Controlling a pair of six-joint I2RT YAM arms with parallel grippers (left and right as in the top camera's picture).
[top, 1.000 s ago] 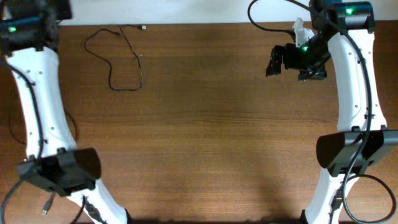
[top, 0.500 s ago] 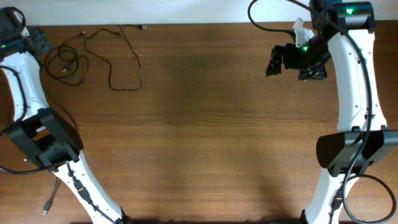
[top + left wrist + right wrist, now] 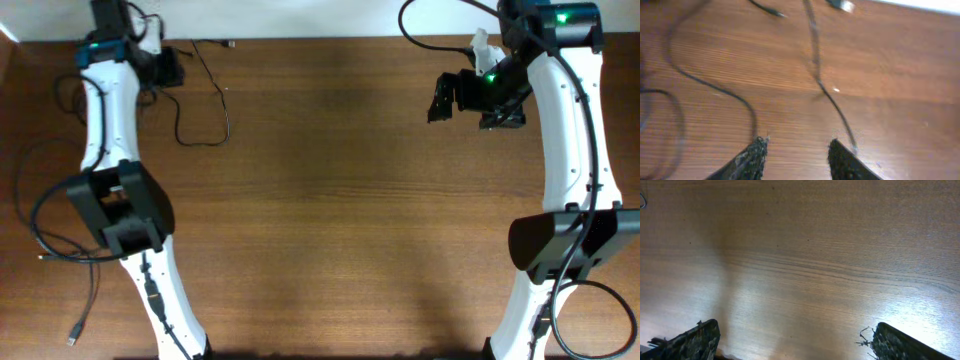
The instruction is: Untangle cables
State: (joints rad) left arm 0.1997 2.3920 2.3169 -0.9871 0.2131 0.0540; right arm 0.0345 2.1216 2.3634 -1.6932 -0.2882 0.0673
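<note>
Just ahead of the left fingers (image 3: pixel 752 157), thin black cables (image 3: pixel 830 97) lie slack on the table (image 3: pixel 900 75).

Those fingers stand parted and hold nothing. One strand runs close past one tip, though contact cannot be told, and another strand curves off by the other tip. Beyond them a small silvery plug (image 3: pixel 842 5) lies blurred near the table's far edge. From overhead the cord forms an open loop at the far-left corner, beside the left arm. It looks light, limp and smooth, so it would likely slide and drag its loops when pulled. A hold on a straight run near the plug seems the safest place to grip. Well apart, across the table, the right fingers (image 3: pixel 695 340) are spread wide and empty.
</note>
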